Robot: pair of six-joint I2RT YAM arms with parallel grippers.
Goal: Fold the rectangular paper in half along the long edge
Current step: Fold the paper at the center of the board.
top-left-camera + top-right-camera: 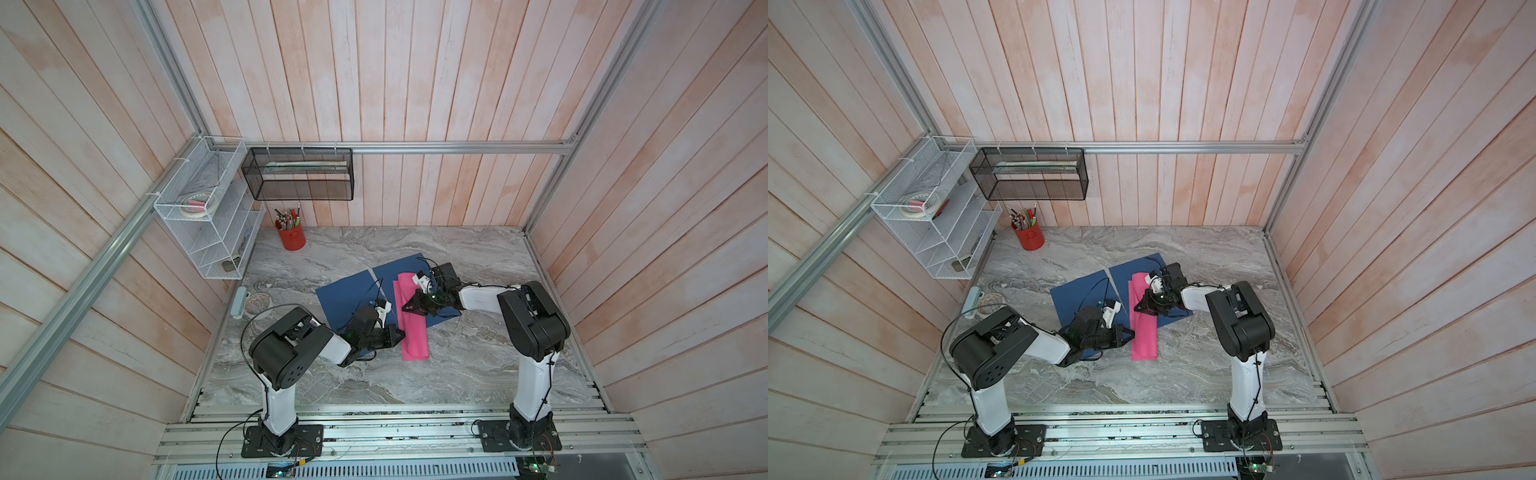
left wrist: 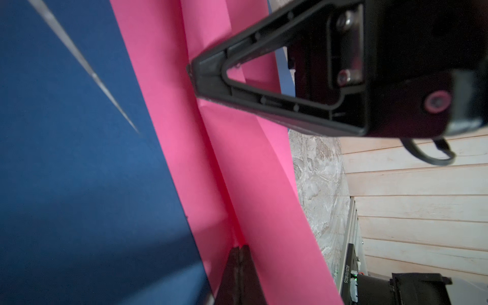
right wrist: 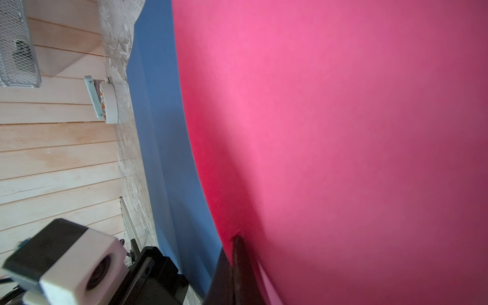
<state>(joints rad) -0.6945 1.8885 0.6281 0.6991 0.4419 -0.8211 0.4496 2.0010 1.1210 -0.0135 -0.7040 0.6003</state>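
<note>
The pink paper lies folded over lengthwise, partly on two dark blue sheets and partly on the marble table. Its upper flap bulges and sits a little askew, leaving a strip of the lower layer bare. My left gripper is shut at the flap's long free edge near the front. My right gripper is shut at the same edge further back. The flap rises beside its jaws.
A red pencil cup stands at the back left. A white wire rack and a black mesh basket hang on the walls. A tape dispenser and a small dish sit at the table's left edge.
</note>
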